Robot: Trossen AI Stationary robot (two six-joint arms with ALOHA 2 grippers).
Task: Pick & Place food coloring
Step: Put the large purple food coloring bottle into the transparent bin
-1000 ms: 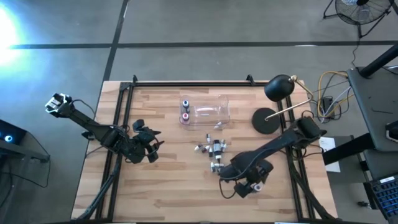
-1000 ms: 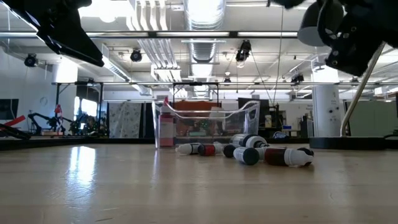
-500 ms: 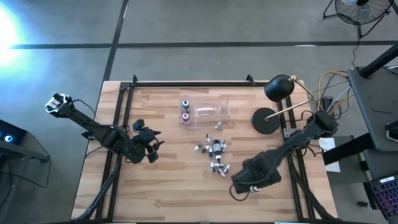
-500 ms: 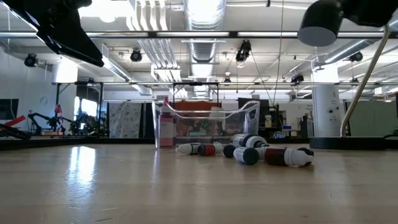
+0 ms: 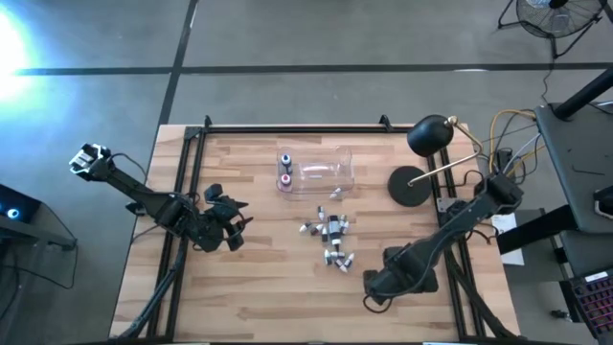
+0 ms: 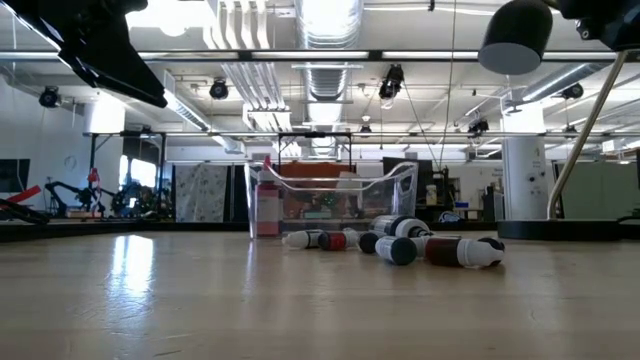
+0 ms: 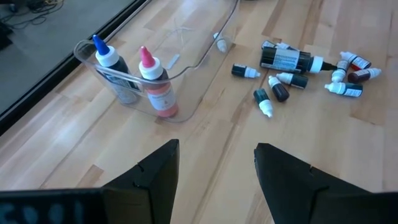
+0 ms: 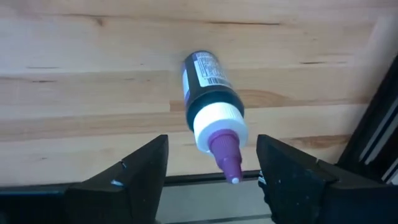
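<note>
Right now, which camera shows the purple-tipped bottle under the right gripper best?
The right wrist view: the purple-tipped bottle stands upright between the right gripper's open fingers, untouched. The high view hides it under that arm; the low and left wrist views miss it.

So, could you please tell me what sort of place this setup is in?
Probably a robotics lab or workshop hall: exposed ceiling ducts, a bare concrete floor around the wooden table, and other rigs in the background.
</note>
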